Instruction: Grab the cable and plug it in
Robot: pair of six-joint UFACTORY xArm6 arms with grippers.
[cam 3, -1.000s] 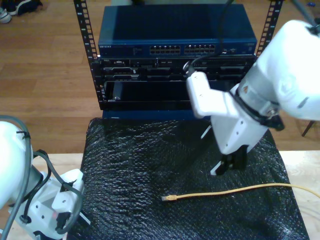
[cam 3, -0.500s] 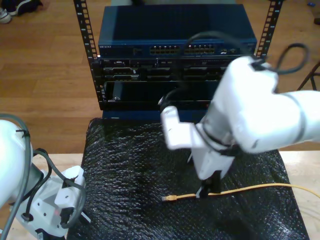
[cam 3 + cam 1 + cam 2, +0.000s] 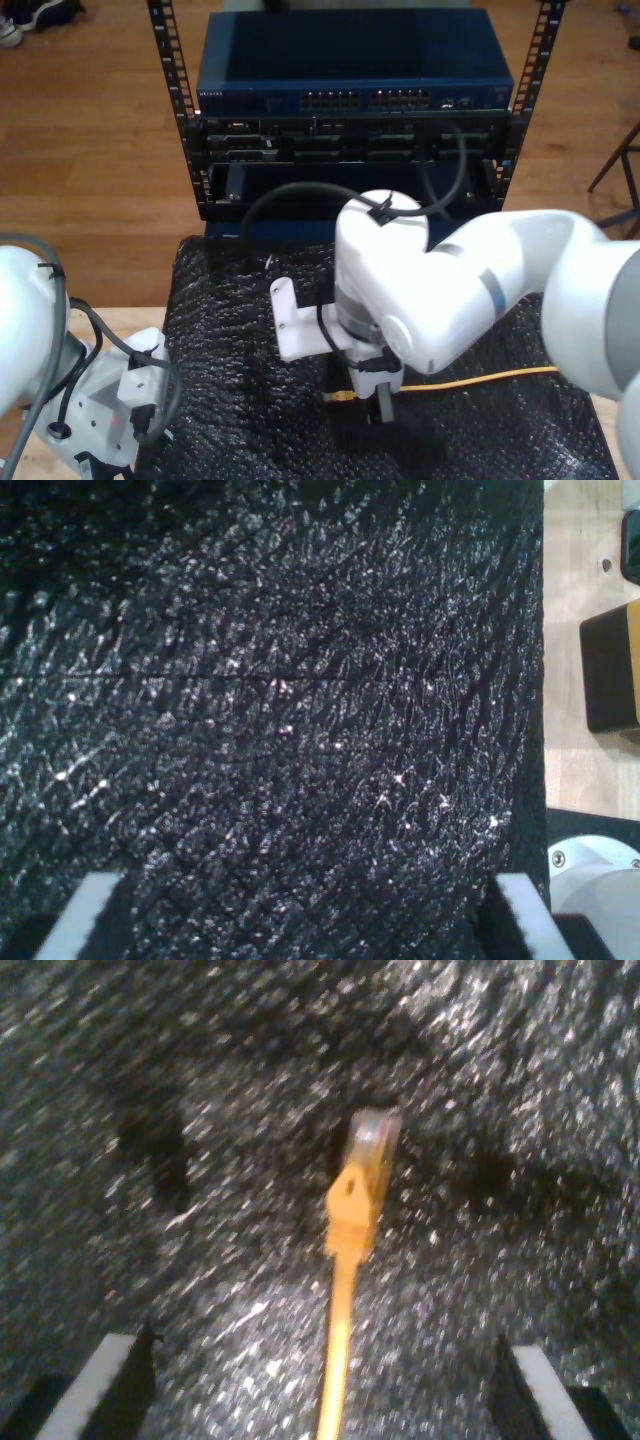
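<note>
Black mat point(image 3: 200, 1110); my second gripper point(image 3: 325, 1380) straddles cable point(image 3: 350, 1220).

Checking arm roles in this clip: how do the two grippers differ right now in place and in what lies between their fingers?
My second gripper hangs low over the cable, its plug ahead of the fingers; my first gripper has bare black mat beneath it. In the exterior view the second gripper sits mid-mat, the first at that view's lower left. Both are open.

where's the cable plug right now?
The cable's plug lies on the black mat, low in the exterior view's middle, directly under my second gripper, between its open fingers.
</note>
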